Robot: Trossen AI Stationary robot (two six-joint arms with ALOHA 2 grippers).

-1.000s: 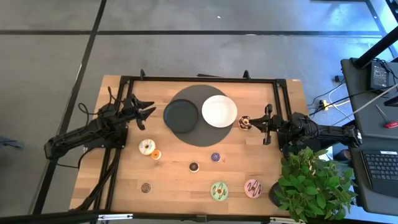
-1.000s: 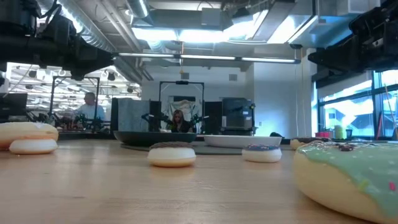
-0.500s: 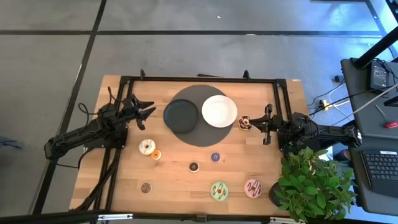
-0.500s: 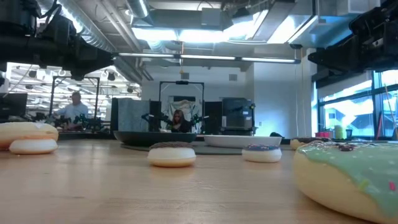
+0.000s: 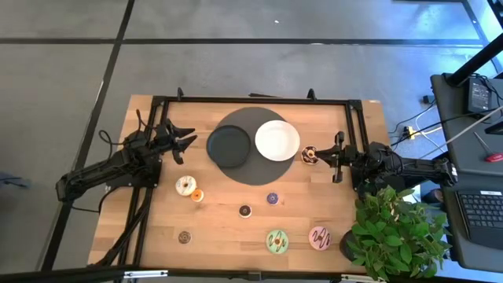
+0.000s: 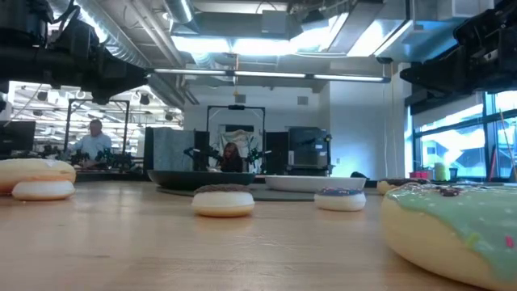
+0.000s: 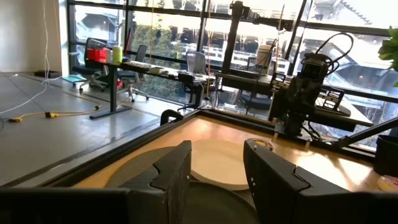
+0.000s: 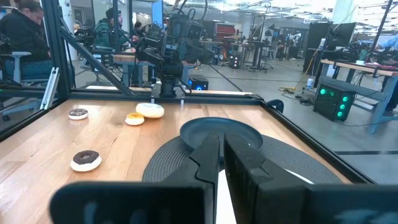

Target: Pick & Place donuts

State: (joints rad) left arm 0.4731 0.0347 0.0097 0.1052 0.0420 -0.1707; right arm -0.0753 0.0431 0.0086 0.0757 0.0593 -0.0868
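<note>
Several donuts lie flat on the wooden table: a white-iced one (image 5: pixel 186 185) beside an orange mini (image 5: pixel 197 196), a brown mini (image 5: pixel 245 211), a purple mini (image 5: pixel 273 199), another brown mini (image 5: pixel 185 237), a green one (image 5: pixel 277 240), a pink one (image 5: pixel 320 237) and a chocolate one (image 5: pixel 309 155). My left gripper (image 5: pixel 187 146) hovers open at the table's left, pointing level toward the black plate (image 5: pixel 229 145). My right gripper (image 5: pixel 324 156) hovers shut at the right. The chocolate donut lies just ahead of its fingertips, beside the white plate (image 5: pixel 277 141).
Both plates rest on a round grey mat (image 5: pixel 253 169). A black metal frame (image 5: pixel 251 100) runs along the table's far part. A potted plant (image 5: pixel 393 236) stands at the near right corner. Bare wood lies between the scattered donuts.
</note>
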